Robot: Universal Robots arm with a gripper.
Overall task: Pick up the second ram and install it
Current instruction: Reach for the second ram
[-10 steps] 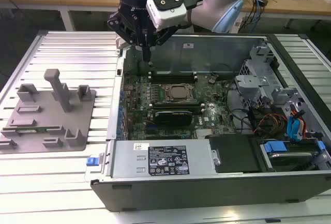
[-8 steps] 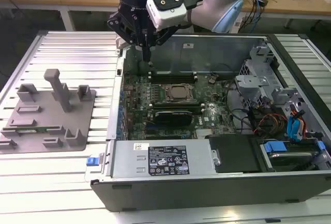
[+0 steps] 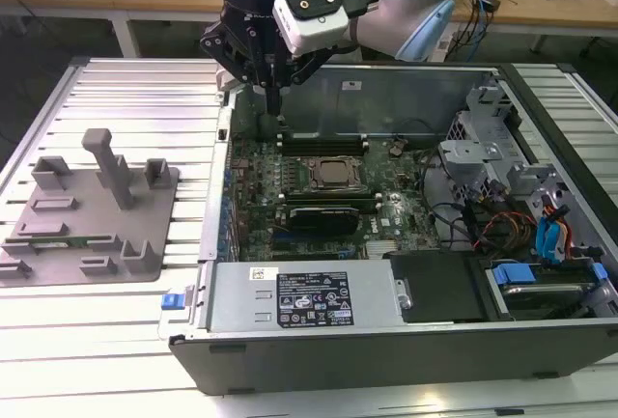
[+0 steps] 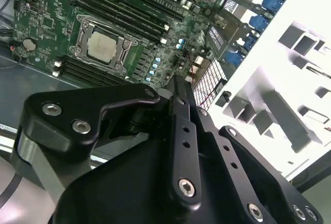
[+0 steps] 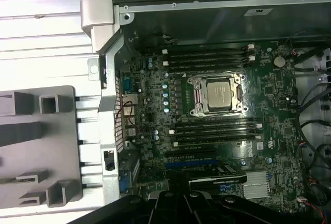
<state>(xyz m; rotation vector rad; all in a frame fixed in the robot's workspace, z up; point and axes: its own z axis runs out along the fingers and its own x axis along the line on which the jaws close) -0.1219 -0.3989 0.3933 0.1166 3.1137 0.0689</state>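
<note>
A thin green strip, apparently the second ram (image 3: 81,240), stands on its long edge in the front part of the grey holder tray (image 3: 58,264), on the exterior view's left. My gripper (image 3: 275,105) hangs over the rear left corner of the open computer case, well away from the tray. Its black fingers (image 4: 179,92) are drawn together to a point with nothing between them. Below them lies the green motherboard (image 5: 150,115), with long black memory slots (image 5: 207,59) on one side of the CPU socket (image 5: 216,95) and more slots (image 5: 216,131) on the other side.
The case's metal walls (image 3: 214,196) ring the board. The power supply (image 3: 304,297) sits at the front, and drive cages with cables (image 3: 502,186) on the exterior view's right. An upright post (image 3: 108,162) rises from the tray. Everything stands on a ribbed metal table (image 3: 126,90).
</note>
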